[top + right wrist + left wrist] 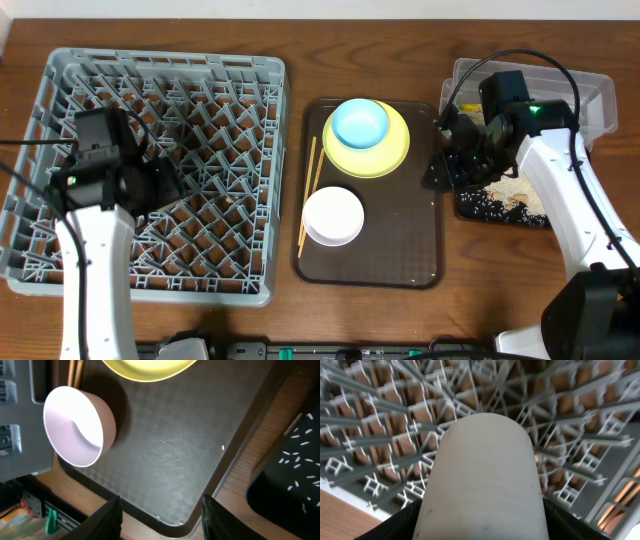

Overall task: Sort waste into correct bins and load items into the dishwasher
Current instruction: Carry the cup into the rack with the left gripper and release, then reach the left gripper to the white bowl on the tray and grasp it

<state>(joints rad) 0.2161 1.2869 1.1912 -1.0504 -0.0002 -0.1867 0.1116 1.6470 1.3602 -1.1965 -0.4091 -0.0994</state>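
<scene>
We see the left gripper [482, 526] clamped on the cup [480, 470]. Its dark fingers press both sides of the pale cup, which fills the left wrist view above the lattice of the rack [250, 70]. We cannot tell whether the cup touches the rack floor. From overhead, this arm sits over the left half of the rack.

The right gripper [160, 504] hangs with its fingers spread and nothing between them. It is over the middle of the brown tray's right edge, just left of the black tray [480, 205].

On the brown tray the plate [395, 150] lies at the far end with the blue bowl [359, 123] on it. The white bowl [332, 215] stands nearer, left of centre. The chopsticks [308, 195] run along the tray's left edge, just beside the white bowl.

The black tray holds scattered rice [295, 460] and beige crumbs [515, 190]. The tub [595, 90] stands just beyond it, at the far right, partly hidden by the right arm.
</scene>
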